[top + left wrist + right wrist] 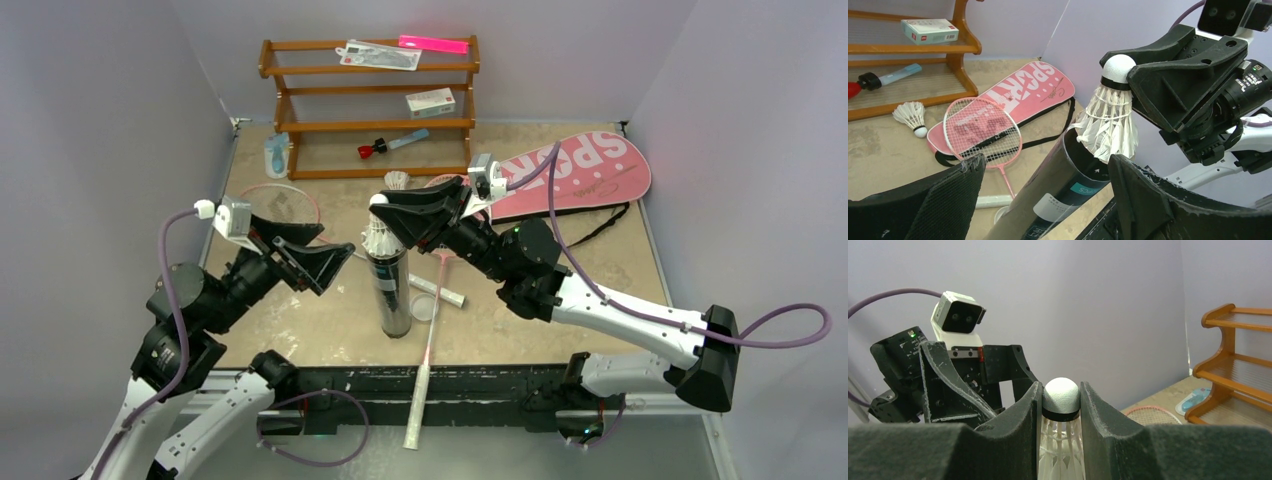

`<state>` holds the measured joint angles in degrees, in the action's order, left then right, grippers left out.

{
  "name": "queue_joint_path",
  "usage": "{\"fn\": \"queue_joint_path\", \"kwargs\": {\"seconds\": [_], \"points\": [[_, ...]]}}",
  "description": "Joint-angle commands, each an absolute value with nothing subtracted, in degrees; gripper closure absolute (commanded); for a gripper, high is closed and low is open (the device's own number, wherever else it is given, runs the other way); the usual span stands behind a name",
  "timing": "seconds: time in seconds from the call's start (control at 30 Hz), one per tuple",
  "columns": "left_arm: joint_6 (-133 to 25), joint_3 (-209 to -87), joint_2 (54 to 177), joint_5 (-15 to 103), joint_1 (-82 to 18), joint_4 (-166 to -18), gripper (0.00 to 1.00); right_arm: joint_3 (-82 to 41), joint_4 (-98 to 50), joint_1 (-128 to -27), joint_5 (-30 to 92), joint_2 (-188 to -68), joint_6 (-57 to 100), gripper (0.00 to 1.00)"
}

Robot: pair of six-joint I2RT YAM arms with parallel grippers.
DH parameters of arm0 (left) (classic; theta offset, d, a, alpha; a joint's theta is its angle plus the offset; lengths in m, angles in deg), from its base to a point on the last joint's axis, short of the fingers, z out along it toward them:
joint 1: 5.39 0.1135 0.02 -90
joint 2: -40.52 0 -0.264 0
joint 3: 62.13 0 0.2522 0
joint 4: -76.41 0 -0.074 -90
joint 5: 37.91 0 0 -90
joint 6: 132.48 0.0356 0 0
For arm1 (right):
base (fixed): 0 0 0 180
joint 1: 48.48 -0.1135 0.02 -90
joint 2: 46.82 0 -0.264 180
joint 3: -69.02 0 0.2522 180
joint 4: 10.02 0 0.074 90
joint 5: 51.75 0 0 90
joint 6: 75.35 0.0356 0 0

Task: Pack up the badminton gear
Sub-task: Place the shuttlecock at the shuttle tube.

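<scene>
Overhead view: black tube (pixel 393 295) stands upright near the table's middle, open mouth up. Right gripper (pixel 383 208) reaches in from the right and pinches a white shuttlecock (pixel 380 240) by its top, directly above that mouth, with the feathers pointing down along the tube's long axis. Left gripper (pixel 337 240), spread wide and holding nothing, hangs just left of the tube's top. One pink racket (pixel 420 395) lies just right of the tube, its handle over the near edge. A second racket (pixel 285 198) lies far left, the pink bag (pixel 575 170) far right, and a loose shuttlecock (pixel 400 180) by the wooden shelf (pixel 370 125).

Left wrist view: the feather skirt's lower edge appears to sit just inside the tube's rim. The spread fingers (pixel 938 205) frame it in the foreground.

Right wrist view: both pads (pixel 1018 425) press the rounded cork (pixel 1061 397) between them.

The coming move likely runs straight down the tube's axis. The right arm holds the shuttlecock, and the left is nearer the tube's wall to steady it.
</scene>
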<state>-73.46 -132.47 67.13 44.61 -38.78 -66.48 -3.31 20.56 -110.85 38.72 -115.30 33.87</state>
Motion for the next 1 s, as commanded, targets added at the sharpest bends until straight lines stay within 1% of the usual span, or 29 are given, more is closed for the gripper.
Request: {"fn": "queue_joint_path", "kwargs": {"seconds": [0.0,0.5,0.97], "points": [[-74.94,-134.81,69.66,41.63,-38.67,-68.08,0.10,-3.19,23.44,-111.23,38.34,-113.55,32.76,0.74],[-75.09,-134.71,73.09,40.76,-38.67,-68.67,0.11,-3.02,23.65,-111.23,38.34,-113.70,32.70,0.74],[-72.33,-136.34,74.47,42.16,-38.67,-63.55,0.10,-1.85,24.25,-111.19,37.08,-113.53,32.68,0.72]]}}
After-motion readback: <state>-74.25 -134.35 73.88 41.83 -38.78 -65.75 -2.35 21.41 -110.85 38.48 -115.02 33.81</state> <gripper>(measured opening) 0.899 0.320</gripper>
